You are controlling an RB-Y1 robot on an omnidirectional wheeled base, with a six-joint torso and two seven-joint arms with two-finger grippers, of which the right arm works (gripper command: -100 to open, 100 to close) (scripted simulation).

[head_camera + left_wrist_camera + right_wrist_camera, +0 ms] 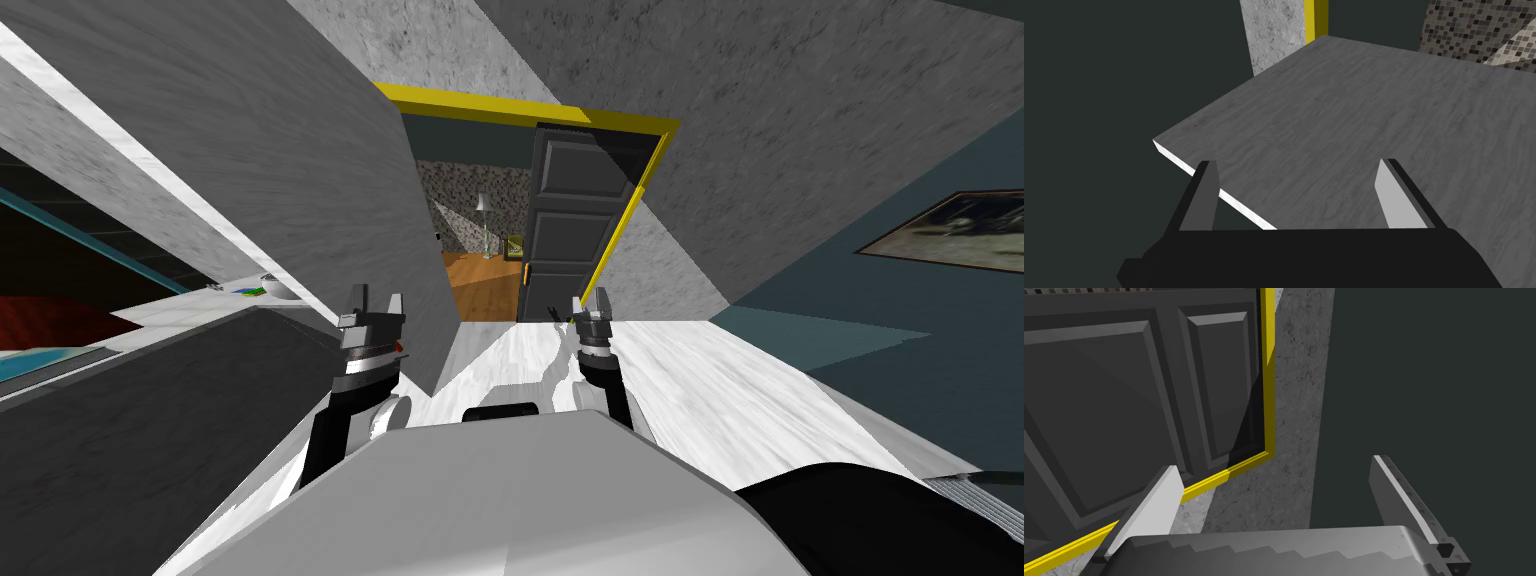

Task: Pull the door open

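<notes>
Where the door stands: the dark grey panelled door [565, 215] is at 12 o'clock from the right pincer, across a stretch of floor, inside a yellow frame [520, 105].
Door edges: its 9 o'clock edge stands clear of the frame, and the gap there shows a room with a wood floor [480, 285] and a standing lamp [482, 215]. A small orange piece sits low on that edge. In the right wrist view, a dark slit runs between the door's other edge and the frame's corner.
Right pincer [590, 303]: released, fingers spread, nothing between them. It is short of the door and touches nothing.
Left pincer [374, 301]: released and empty, fingers apart, out at 9 o'clock of the right one.
Grey panel [280, 170]: a big grained slab rising from 10 to 12 o'clock of the left pincer. Its thin white edge passes close by that pincer's fingers in the left wrist view.
Open room: white marbled floor [700, 380] runs from the pincers to the doorway and widens toward 3 o'clock, as far as a dark teal wall [900, 340] with a framed picture [950, 235].
Tabletop [180, 310]: a white one at 9 o'clock, behind the panel's edge, carrying a bowl [278, 286].
</notes>
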